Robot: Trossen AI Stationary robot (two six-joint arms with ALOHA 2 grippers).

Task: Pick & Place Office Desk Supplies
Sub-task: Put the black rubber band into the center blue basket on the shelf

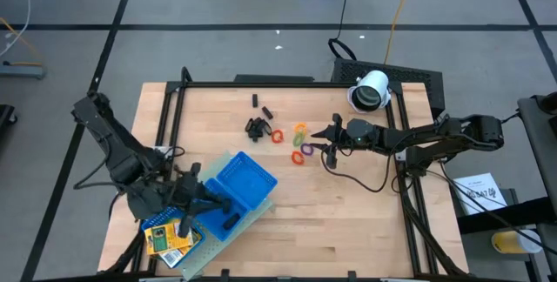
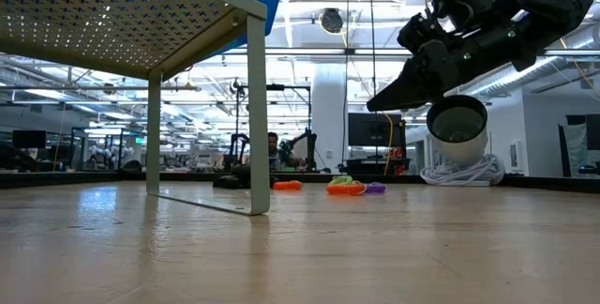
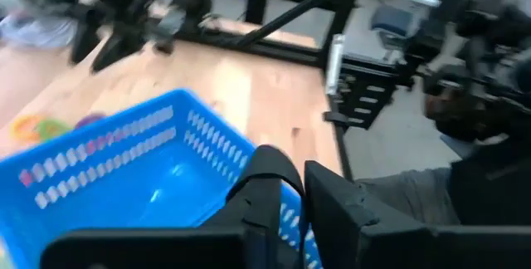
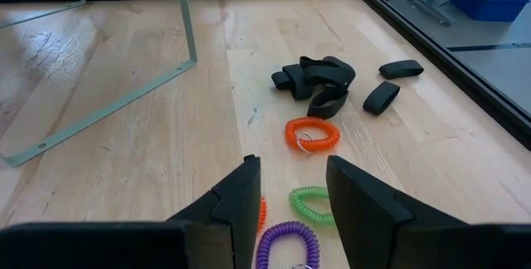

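Observation:
Coiled rings lie mid-table: orange (image 4: 313,133), green (image 4: 311,202), purple (image 4: 286,240), seen together from above (image 1: 300,143). Beyond them lies a heap of black clip-like pieces (image 4: 319,78), with two more (image 4: 390,82) to one side. My right gripper (image 4: 294,178) hovers open just above the rings, nothing between its fingers. My left gripper (image 3: 301,188) hangs over the near left edge of the blue tray (image 1: 248,177), its fingers a narrow slit apart, nothing visible between them. The tray sits on a perforated stand (image 1: 209,238). Two yellow packs (image 1: 167,237) lie on the stand's near left part.
A small black piece (image 1: 231,221) lies in the blue tray. The stand's thin legs (image 2: 255,107) rest on the table's near left part. A white cylindrical device (image 1: 371,90) with a coiled cable sits at the far right corner. A black frame rims the table.

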